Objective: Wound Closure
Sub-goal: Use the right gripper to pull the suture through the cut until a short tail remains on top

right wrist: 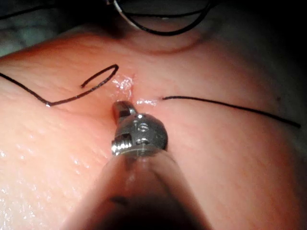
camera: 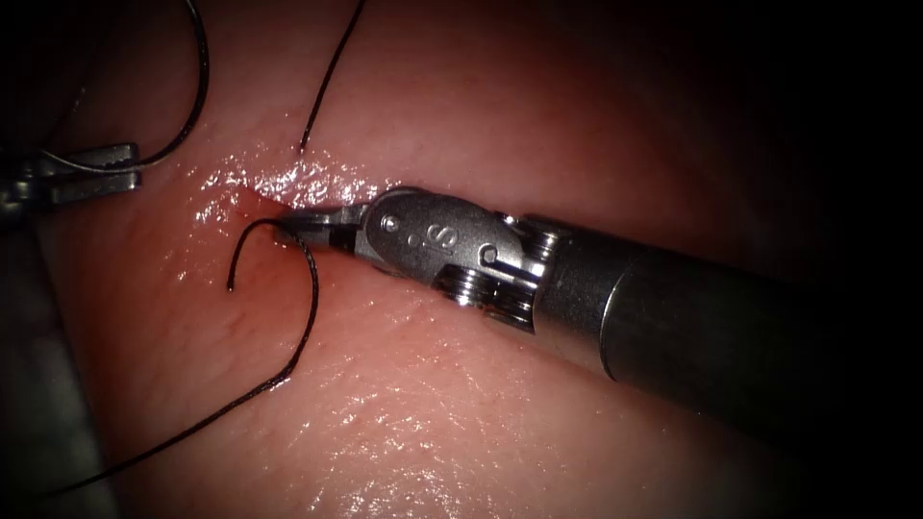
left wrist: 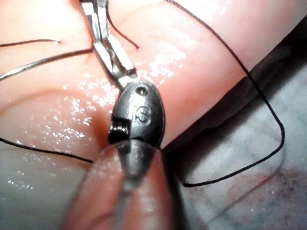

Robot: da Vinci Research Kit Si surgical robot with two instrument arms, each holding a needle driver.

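Observation:
The tissue [camera: 404,404] is pink and wet, with the cut [camera: 279,187] glistening. At the far left, my left tool [camera: 123,165] is shut on the thin curved needle [camera: 72,163] near its tail. The needle is clear of the tissue, left of the cut. In the left wrist view the needle [left wrist: 43,62] crosses the jaws of the left tool [left wrist: 98,28]. My right tool [camera: 306,227] has its jaws shut with their tips at the cut. Black thread [camera: 310,288] curls beside them. In the right wrist view the right tool [right wrist: 123,108] stands apart from that curl of thread [right wrist: 98,79].
A second strand [camera: 327,77] leaves the tissue just above the cut and runs up out of view. From the needle, thread [camera: 197,96] arcs upward. The tissue's left edge [camera: 38,384] drops to a grey cloth [left wrist: 268,110] on which a loop of thread lies.

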